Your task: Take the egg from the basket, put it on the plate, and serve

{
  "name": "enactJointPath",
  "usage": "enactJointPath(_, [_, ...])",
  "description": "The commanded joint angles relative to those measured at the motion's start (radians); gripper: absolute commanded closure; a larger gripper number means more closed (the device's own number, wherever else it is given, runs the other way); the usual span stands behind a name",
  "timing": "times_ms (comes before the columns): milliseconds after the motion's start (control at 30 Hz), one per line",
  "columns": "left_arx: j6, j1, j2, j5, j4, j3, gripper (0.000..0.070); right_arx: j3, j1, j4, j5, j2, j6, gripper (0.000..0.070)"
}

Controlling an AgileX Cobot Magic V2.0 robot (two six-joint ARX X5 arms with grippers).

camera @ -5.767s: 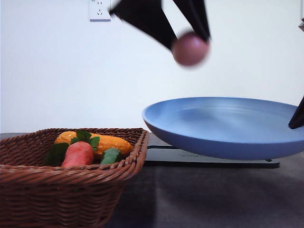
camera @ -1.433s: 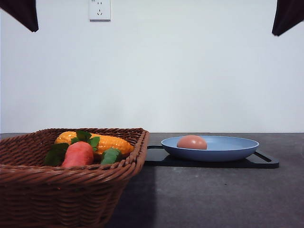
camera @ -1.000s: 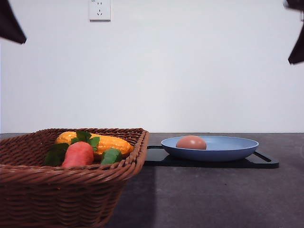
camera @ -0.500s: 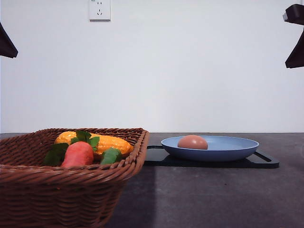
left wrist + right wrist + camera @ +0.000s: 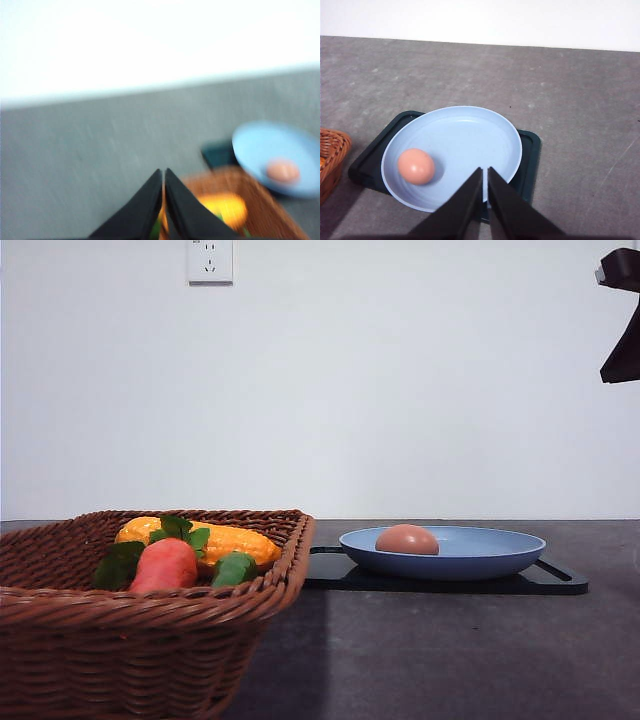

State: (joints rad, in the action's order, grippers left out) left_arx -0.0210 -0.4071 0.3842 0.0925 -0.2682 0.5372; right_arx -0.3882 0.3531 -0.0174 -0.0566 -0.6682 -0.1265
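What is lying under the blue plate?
A flat black tray lies under the blue plate, its corners showing around the rim. The tray's middle is covered by the plate.

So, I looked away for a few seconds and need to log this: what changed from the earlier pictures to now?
The egg, earlier held in a claw above the raised, tilted plate, has been let go and lies in it. The plate has come down level onto the black tray. Both arms pulled up and outward; the right claw and left claw are shut and empty. The basket and its toy vegetables stayed put.
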Motion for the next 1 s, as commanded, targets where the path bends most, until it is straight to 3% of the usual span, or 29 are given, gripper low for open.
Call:
enactJointPath(0, [0.059,0.021,-0.077,-0.005,0.016,-0.023,0.07,-0.006,0.005,-0.012,-0.003,-0.003,0.007,0.07])
enactJointPath(267, [0.043,0.223,-0.347,-0.006,0.023,-0.2,0.07,-0.006,0.005,-0.012,-0.003,-0.003,0.007,0.07])
enactJointPath(467, [-0.018,0.328,-0.381,-0.006,0.033,-0.325,0.07,-0.006,0.005,-0.012,-0.003,-0.003,0.007,0.07])
enactJointPath(967, [-0.058,0.35,-0.382,-0.007,0.127,-0.532,0.07,-0.006,0.005,-0.012,-0.003,-0.003,0.007,0.07])
